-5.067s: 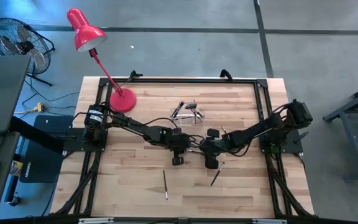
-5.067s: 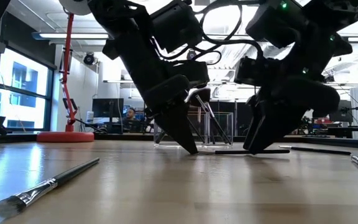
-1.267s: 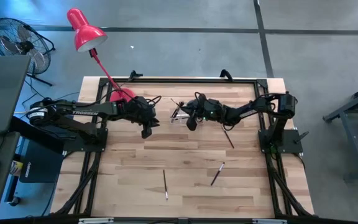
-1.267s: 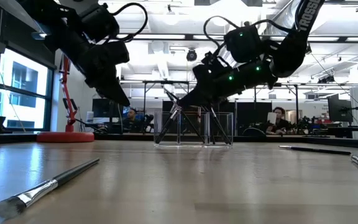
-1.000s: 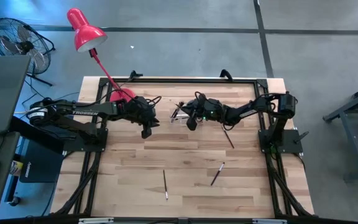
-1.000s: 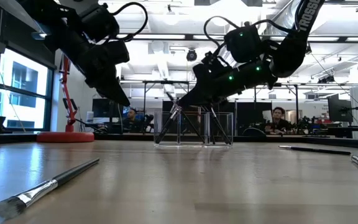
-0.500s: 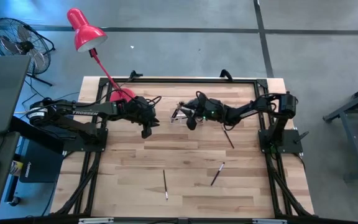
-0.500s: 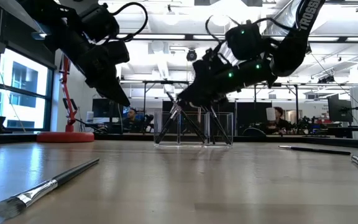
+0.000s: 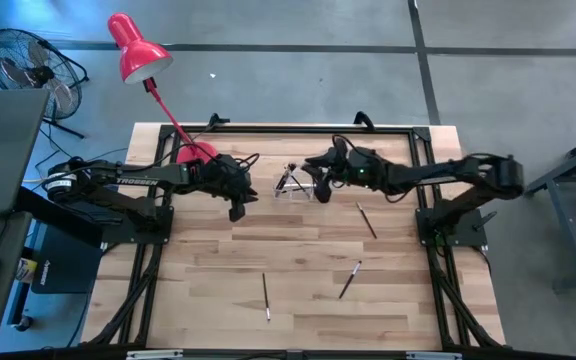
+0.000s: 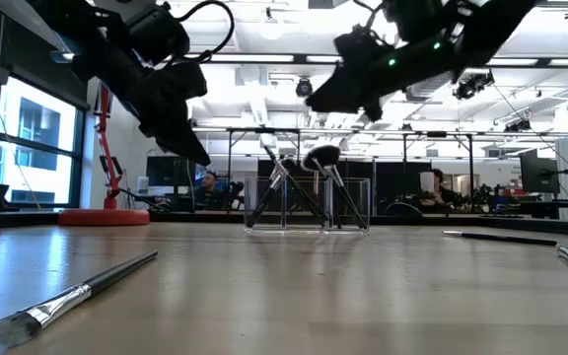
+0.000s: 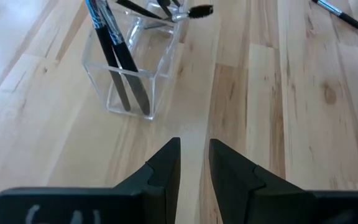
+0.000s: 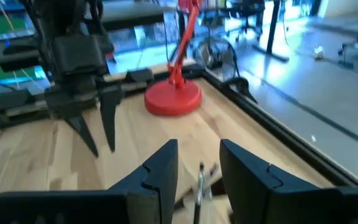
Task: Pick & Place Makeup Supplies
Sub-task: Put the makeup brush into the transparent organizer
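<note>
Right gripper [image 9: 320,190] hovered open over the clear holder [image 9: 295,183] near the table's far edge; left gripper [image 9: 236,209] open, empty.

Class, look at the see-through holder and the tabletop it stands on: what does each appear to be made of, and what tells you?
The holder looks like clear, glossy plastic or acrylic: the brushes and wood show straight through its walls, and its edges glint. The tabletop looks like pale wood in joined strips with a smooth, faintly shiny finish: grain lines and plank seams are visible.
</note>
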